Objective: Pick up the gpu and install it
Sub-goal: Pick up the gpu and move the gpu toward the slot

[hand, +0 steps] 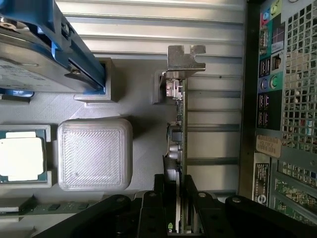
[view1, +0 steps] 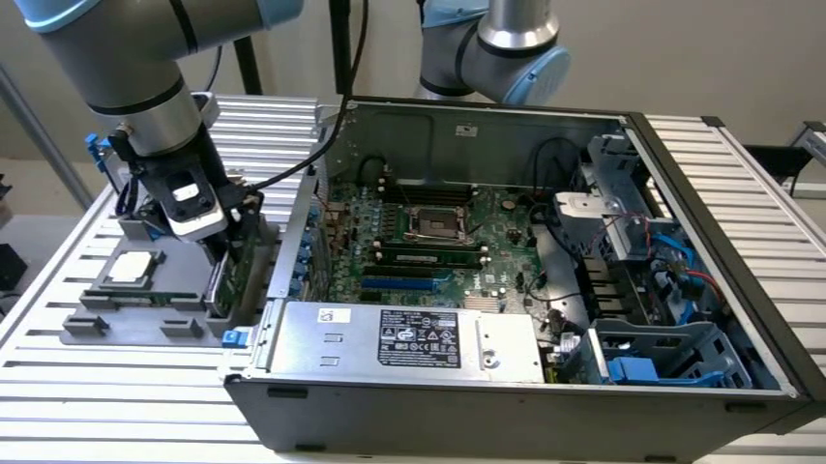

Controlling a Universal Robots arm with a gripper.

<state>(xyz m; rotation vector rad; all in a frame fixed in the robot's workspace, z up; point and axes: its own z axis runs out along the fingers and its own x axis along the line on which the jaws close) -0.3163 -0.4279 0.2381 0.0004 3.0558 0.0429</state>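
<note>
The gpu stands on edge in a slot of the grey parts holder, at the exterior view's left, just outside the open computer case. In the wrist view the gpu shows edge-on as a thin green board, with its silver end bracket at the far end. My gripper comes down on it from above. In the wrist view my gripper has one black finger pressed against each face of the card, so it is shut on the card's near end.
The case lies open with the motherboard exposed and a silver power supply in front. On the holder sit a processor, a grey block and a blue-framed hard drive. The case's rear port panel is close beside the card. A second arm stands behind the case.
</note>
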